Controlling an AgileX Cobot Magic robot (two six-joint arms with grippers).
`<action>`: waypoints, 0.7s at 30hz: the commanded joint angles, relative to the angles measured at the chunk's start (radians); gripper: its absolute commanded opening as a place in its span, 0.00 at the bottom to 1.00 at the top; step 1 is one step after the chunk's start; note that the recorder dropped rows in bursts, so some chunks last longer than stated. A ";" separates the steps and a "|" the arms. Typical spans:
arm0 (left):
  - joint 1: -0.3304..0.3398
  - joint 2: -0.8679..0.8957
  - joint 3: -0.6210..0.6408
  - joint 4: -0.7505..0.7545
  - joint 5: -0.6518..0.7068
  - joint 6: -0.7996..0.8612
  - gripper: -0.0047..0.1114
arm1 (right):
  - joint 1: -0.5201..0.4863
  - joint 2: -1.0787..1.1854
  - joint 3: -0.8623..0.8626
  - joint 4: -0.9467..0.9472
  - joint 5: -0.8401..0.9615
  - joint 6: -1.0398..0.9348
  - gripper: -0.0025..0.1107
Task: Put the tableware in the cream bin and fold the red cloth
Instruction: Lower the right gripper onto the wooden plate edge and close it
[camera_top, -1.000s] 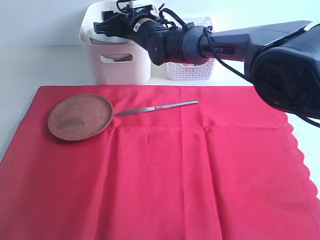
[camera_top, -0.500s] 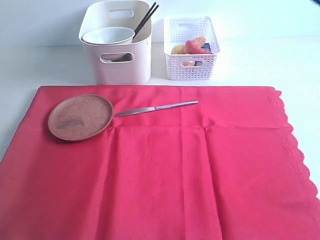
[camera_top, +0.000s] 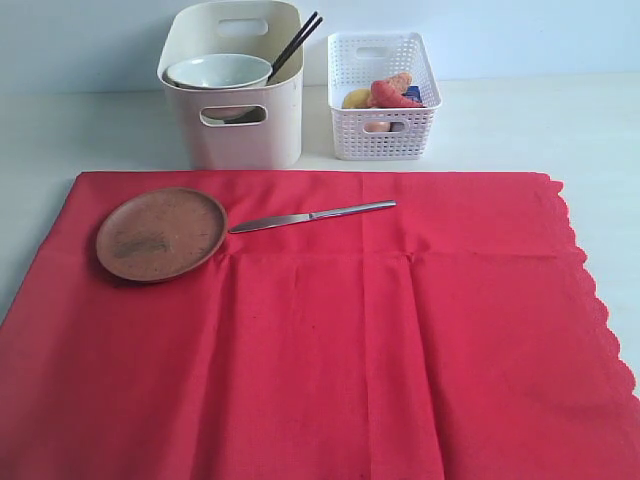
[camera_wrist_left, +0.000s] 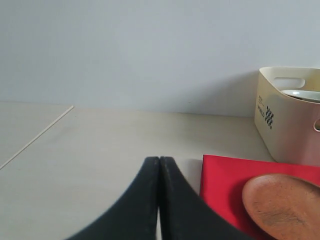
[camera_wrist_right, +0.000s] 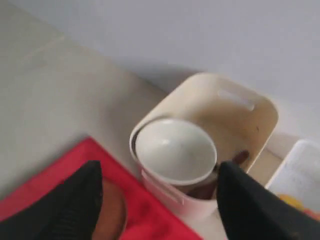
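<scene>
A second ago my right arm was stretched across the far side of the scene, over the bin (camera_top: 250, 140). Now it has pulled back out of the wide view. The bowl (camera_top: 218, 70) sits in the bin at the far left, and the chopsticks (camera_top: 293, 45) lean against the bin's right wall. I take that drop as done.

The right claw (camera_wrist_right: 160, 167) is spread wide with nothing between its fingers, looking down on the bin from above. The left claw (camera_wrist_left: 159, 161) is pressed together and empty, held well above the table, out of the wide view.

Two pieces are left on the red cloth (camera_top: 330, 350) — the plate (camera_top: 160, 233) in its far-left part and the knife (camera_top: 312, 215) just to the plate's right, blade tip close to the rim. The cloth lies fully spread and can't be folded until both are off it. Food stays in the white basket (camera_top: 380, 140) — not my concern. I can't see a spoon or cup from here.
</scene>
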 joint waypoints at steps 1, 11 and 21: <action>0.002 -0.005 0.002 -0.006 -0.003 -0.007 0.05 | -0.008 0.032 -0.003 0.049 0.220 -0.083 0.49; 0.002 -0.005 0.002 -0.006 -0.003 -0.007 0.05 | -0.008 0.229 -0.003 0.251 0.314 -0.100 0.45; 0.002 -0.005 0.002 -0.006 -0.003 -0.007 0.05 | -0.008 0.428 -0.003 0.359 0.152 -0.105 0.45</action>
